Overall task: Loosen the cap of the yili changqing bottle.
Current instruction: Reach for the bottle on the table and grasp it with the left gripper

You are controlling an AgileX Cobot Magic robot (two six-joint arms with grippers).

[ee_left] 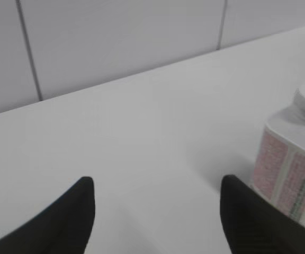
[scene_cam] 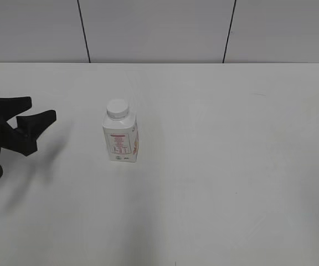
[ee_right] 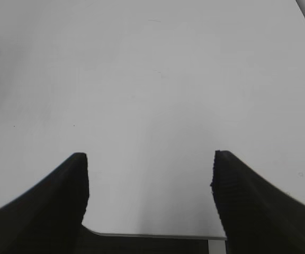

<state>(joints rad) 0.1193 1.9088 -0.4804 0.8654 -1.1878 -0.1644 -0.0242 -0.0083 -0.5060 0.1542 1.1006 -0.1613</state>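
A small white squarish bottle, the yili changqing bottle [scene_cam: 121, 141], is seen standing upright on a plain white desk [scene_cam: 231, 166], a little left of centre in the exterior view. Its cap [scene_cam: 117, 108], a flat white disc with a ribbed rim, is seated on the neck.

The bottle is judged to be light, thin-walled plastic, smooth and somewhat slippery, and liable to tip or turn if only the cap is twisted. The flat label sides would be best gripped by one hand to steady the body, and the ribbed rim of the cap taken by the other.

The left hand [scene_cam: 29, 117] is shown at the left edge, its dark fingers spread apart and holding nothing, well apart from the bottle. The right hand [ee_right: 150, 182] is also held wide open and empty above bare desk.

The whole bottle and its distance from the left hand are given only by the exterior view. The pink label print and the cap's side are shown close up, at the right edge, only in the left wrist view. The right hand is shown only by its own wrist view.
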